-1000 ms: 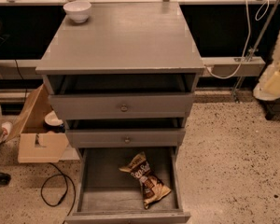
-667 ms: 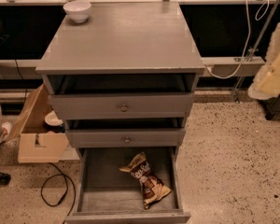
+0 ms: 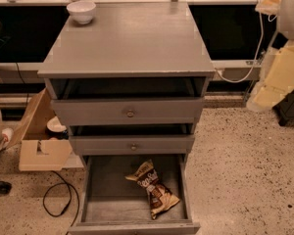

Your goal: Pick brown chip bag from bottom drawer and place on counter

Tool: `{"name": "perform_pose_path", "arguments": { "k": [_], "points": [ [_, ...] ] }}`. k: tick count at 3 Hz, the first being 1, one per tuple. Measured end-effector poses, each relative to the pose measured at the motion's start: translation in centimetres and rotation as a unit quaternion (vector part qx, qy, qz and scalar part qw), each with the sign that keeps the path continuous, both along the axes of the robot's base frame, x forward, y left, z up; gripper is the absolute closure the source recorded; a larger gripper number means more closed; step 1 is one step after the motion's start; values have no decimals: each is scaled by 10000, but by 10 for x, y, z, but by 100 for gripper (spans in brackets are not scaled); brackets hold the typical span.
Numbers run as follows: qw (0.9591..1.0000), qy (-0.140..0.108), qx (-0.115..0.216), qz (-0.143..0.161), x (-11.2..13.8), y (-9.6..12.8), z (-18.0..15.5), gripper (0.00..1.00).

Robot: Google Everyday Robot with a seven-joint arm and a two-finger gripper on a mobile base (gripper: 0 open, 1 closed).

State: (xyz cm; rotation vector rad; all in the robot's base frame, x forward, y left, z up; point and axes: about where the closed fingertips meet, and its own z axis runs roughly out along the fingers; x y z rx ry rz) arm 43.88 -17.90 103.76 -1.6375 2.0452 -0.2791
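Lying far-left to near-right in the bottom drawer (image 3: pixel 108 192), the brown chip bag (image 3: pixel 154 190) sat well left of and below the gripper (image 3: pixel 274 82), which was fully open.

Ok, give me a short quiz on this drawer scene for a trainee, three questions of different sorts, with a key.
1. True or false: the brown chip bag lies in the open bottom drawer.
2. Multiple choice: what stands on the counter? A) a white bowl B) a mug C) a bottle
3. Fill in: the gripper is near the picture's ____ edge, well away from the bag.
Key: 1 true; 2 A; 3 right.
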Motion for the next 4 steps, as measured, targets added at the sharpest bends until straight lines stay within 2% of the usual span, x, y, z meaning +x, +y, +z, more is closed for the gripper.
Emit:
{"name": "perform_pose_path", "arguments": {
  "k": [2, 3, 4],
  "points": [
    [9979, 642, 74, -28, 23, -8, -60, 0],
    [9960, 886, 154, 7, 27, -10, -88, 0],
    [9959, 886, 155, 5, 27, -10, -88, 0]
  ]
}}
